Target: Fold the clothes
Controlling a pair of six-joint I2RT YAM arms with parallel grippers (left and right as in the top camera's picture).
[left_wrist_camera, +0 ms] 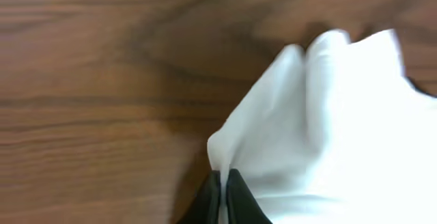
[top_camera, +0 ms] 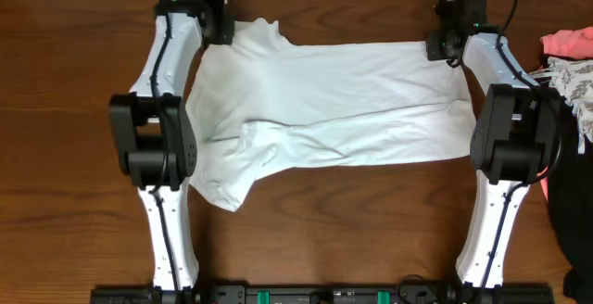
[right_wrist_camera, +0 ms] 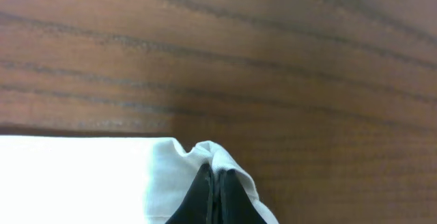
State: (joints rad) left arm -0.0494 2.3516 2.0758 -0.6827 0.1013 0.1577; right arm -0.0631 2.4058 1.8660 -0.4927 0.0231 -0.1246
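Starting at the left hand [left_wrist_camera: 222, 186]: clamped tight, dark fingertips pressed together on a raised fold of the white T-shirt [left_wrist_camera: 341, 135], thin cloth squeezed between them. Bunched and puckered right at the pinch, rising into soft ridges just beyond the tips. Bare wood-grain table [left_wrist_camera: 89, 80] off to one side of that fold.

Over to the right hand [right_wrist_camera: 214, 183]: likewise squeezed together, nipping a small crumpled corner of the same shirt, a little hump of cloth wrapped over the fingertips. Flat white edge running away from that corner along the table, brown wood beyond it.

From overhead, both pinches up by the far edge of the table, one at each far corner of the shirt. Left hand toward the far left, right hand toward the far right. Shirt stretched wide between the two arms, across the middle of the table, long creases running through it. Smooth along the far side, rumpled at the near left, with a loose flap drooping toward the near edge beside the left arm [top_camera: 153, 146]. Right arm [top_camera: 510, 137] flanking the other end.

Out at the right edge of the table, apart from the shirt: a pink cloth [top_camera: 567, 42], a pale patterned cloth [top_camera: 573, 86] just on its near side, and something dark [top_camera: 573, 239] toward the near right corner.
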